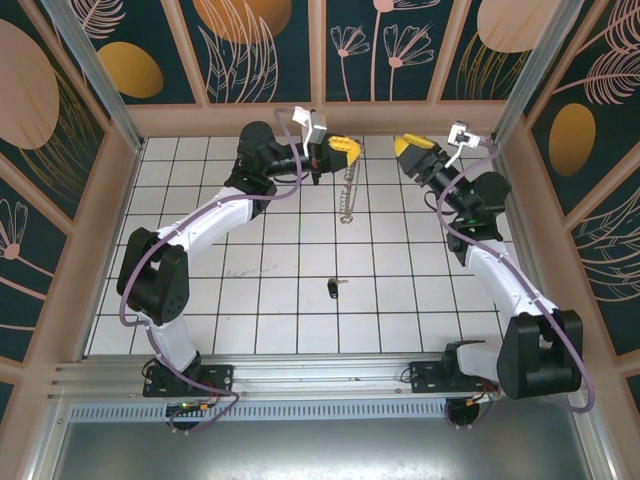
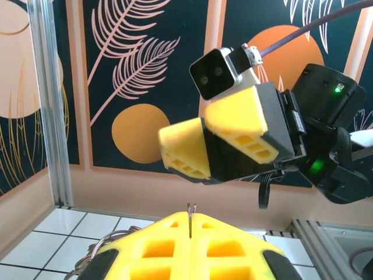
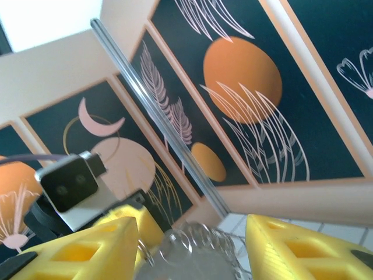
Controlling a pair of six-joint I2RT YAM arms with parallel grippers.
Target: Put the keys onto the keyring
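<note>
Nearest, left wrist view: left gripper [image 2: 190,227] has its yellow fingers pressed together, pinching a thin wire of the keyring [image 2: 96,252]. The right gripper [image 2: 198,131] faces it.

Right wrist view: fingers spread, keyring loops between them.

Top view: keyring hangs from left gripper. The key [image 1: 332,288] lies well apart on the tiled floor [image 1: 250,300].

The white-tiled worktop [image 1: 200,300] is carrying one small thing. The black-headed key [image 1: 333,288] is lying just 6 o'clock of its centre.
</note>
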